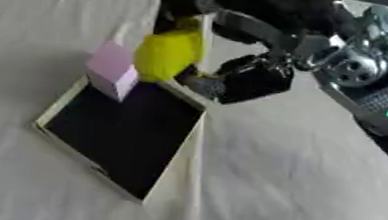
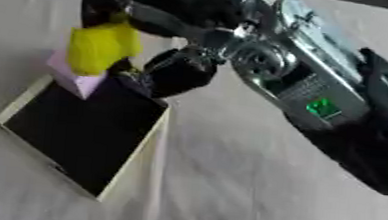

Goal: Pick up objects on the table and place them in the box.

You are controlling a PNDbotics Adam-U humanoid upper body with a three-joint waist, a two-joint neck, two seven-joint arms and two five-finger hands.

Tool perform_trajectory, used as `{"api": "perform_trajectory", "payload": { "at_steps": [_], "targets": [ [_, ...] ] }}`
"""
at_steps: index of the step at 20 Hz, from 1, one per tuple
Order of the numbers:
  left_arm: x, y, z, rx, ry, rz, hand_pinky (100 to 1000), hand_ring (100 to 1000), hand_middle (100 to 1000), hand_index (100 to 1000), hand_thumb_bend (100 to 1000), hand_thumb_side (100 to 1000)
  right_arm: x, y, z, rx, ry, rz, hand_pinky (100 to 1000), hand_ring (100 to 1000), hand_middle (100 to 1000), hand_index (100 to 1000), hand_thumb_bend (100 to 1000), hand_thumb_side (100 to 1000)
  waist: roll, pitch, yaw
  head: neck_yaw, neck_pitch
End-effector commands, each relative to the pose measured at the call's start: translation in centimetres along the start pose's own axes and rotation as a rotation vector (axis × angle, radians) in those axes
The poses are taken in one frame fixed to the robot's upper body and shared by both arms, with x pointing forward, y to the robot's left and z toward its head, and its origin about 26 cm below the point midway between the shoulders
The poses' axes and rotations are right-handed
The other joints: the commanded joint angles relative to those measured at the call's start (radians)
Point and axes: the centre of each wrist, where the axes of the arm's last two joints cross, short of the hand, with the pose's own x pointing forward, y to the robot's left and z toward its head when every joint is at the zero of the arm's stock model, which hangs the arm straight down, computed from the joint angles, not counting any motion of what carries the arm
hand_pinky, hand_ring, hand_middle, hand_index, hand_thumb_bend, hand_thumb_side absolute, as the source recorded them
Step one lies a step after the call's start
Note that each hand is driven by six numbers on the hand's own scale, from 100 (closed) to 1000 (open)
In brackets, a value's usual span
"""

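Note:
A shallow box (image 1: 178,171) with a cream rim and black inside lies askew on the grey cloth. A pale pink block (image 1: 111,70) sits at its far corner, partly over the rim. My right hand (image 1: 235,78) comes in from the upper right and hangs over the box's far edge. Its fingers and thumb are curled round a yellow object (image 1: 167,53), which hangs just right of the pink block. The left hand shows in neither view.
Wrinkled grey cloth (image 1: 296,181) covers the table all round the box. My right forearm (image 2: 313,92), silver with a green light, crosses the upper right of the views.

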Motion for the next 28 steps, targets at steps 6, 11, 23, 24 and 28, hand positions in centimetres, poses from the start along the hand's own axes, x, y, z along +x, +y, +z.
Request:
{"api": "perform_trajectory", "payload": {
  "at_steps": [6, 11, 23, 24, 28],
  "targets": [
    [0.6, 0.0, -0.6, -0.008, -0.028, 0.012, 816, 807, 788, 864, 178, 419, 0.9, 2.7, -1.4, 0.112, 0.0, 0.044, 724, 634, 550, 626, 100, 100, 0.004, -0.024, 0.005, -0.005, 0.003],
    [0.6, -0.1, -0.6, -0.009, -0.026, 0.016, 816, 807, 788, 863, 176, 422, -0.3, 6.0, -2.4, 0.164, 0.028, 0.063, 748, 649, 591, 686, 100, 100, 0.004, -0.02, 0.01, -0.009, 0.001],
    [0.6, 0.0, -0.4, -0.007, -0.015, 0.015, 816, 807, 786, 863, 177, 424, -1.4, 7.5, -2.5, 0.228, 0.009, 0.153, 923, 944, 898, 951, 315, 438, 0.003, -0.02, 0.008, -0.005, 0.001],
    [0.6, 0.0, -0.4, -0.005, -0.014, 0.016, 816, 807, 786, 863, 177, 424, -1.4, 7.2, -2.4, 0.221, 0.009, 0.158, 925, 946, 900, 952, 319, 441, 0.002, -0.021, 0.007, -0.005, 0.001],
    [0.5, 0.0, -0.4, -0.005, -0.01, 0.014, 817, 808, 785, 863, 179, 422, -1.3, 5.9, -1.8, 0.174, 0.01, 0.158, 918, 934, 895, 944, 310, 408, 0.003, -0.024, 0.003, -0.003, 0.001]
  ]
}}
